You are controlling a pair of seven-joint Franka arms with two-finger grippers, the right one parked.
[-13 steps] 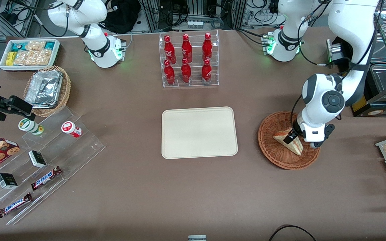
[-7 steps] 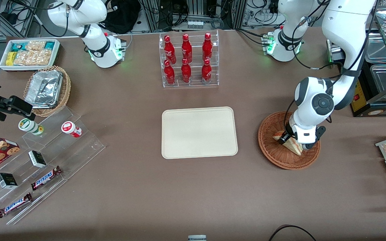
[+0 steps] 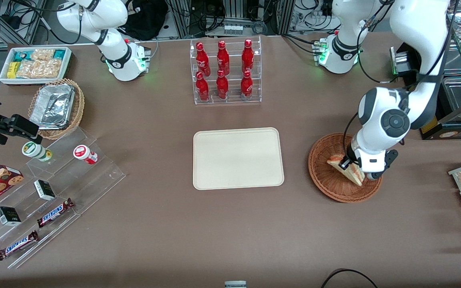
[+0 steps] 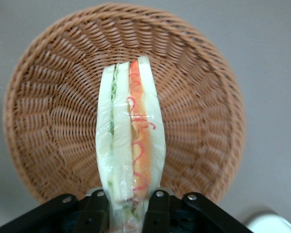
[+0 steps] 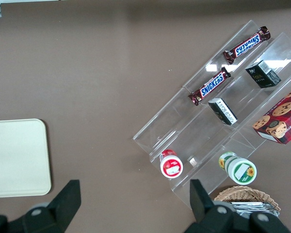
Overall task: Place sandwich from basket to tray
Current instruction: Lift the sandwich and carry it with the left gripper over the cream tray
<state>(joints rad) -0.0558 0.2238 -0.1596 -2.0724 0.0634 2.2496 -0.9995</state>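
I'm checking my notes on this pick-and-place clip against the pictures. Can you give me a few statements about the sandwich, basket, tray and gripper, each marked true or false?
1. The gripper is shut on the sandwich. True.
2. The sandwich lies on the tray. False: it is over the basket, held on edge.
3. The tray holds nothing. True.
4. The sandwich's filling has a red-orange layer. True.
5. The basket holds a foil container. False: that is in a lighter basket toward the parked arm's end.
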